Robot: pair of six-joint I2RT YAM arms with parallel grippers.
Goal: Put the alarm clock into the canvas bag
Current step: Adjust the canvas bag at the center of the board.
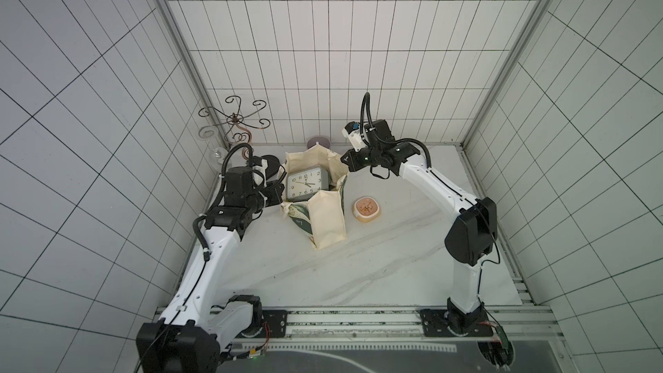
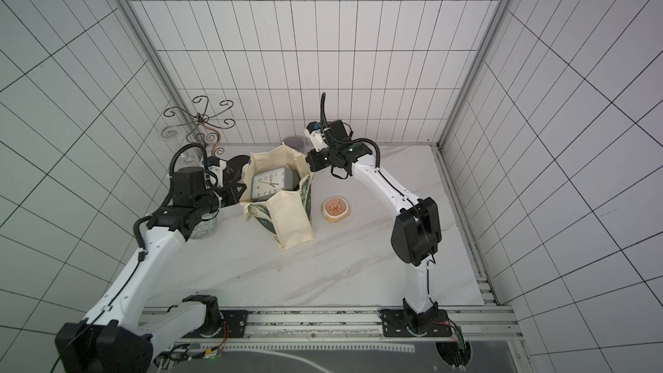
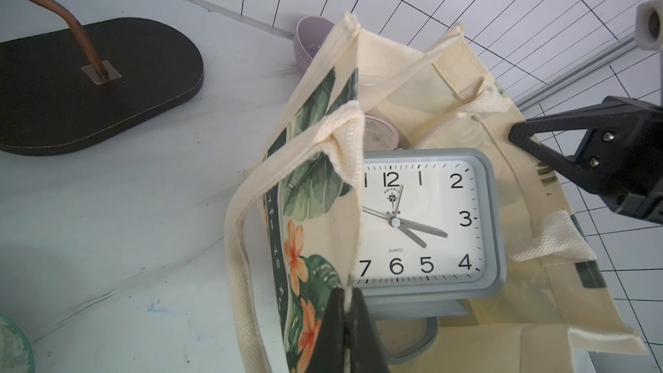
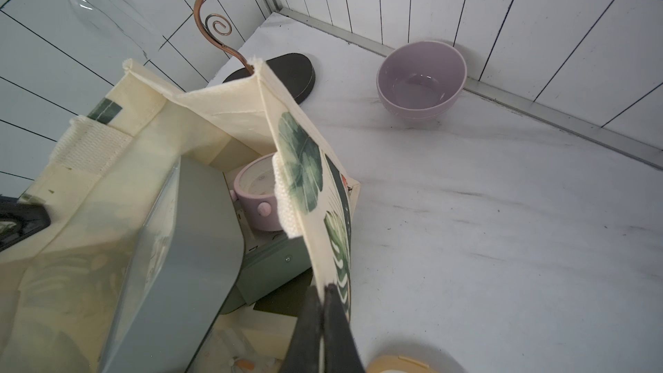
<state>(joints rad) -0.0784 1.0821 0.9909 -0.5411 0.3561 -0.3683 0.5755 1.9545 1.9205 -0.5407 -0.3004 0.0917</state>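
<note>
The canvas bag (image 1: 330, 217) (image 2: 290, 220) stands open mid-table, cream with green leaves and orange flowers (image 3: 315, 188). Inside it a grey rectangular alarm clock (image 1: 306, 184) (image 2: 271, 183) (image 3: 419, 220) leans face up, seen from its side in the right wrist view (image 4: 190, 245). A small pink round clock (image 4: 256, 195) lies behind it in the bag. My left gripper (image 1: 282, 192) (image 3: 346, 296) is shut on the bag's left rim. My right gripper (image 1: 345, 161) (image 4: 324, 288) is shut on the right rim. The two hold the mouth apart.
A small peach rounded-square object (image 1: 366, 209) (image 2: 336, 209) sits on the table right of the bag. A lilac bowl (image 4: 421, 80) stands at the back wall. A curly metal stand on a dark base (image 3: 89, 84) holds a wine glass (image 4: 104, 5) at the back left. A patterned mug (image 2: 204, 227) is under the left arm.
</note>
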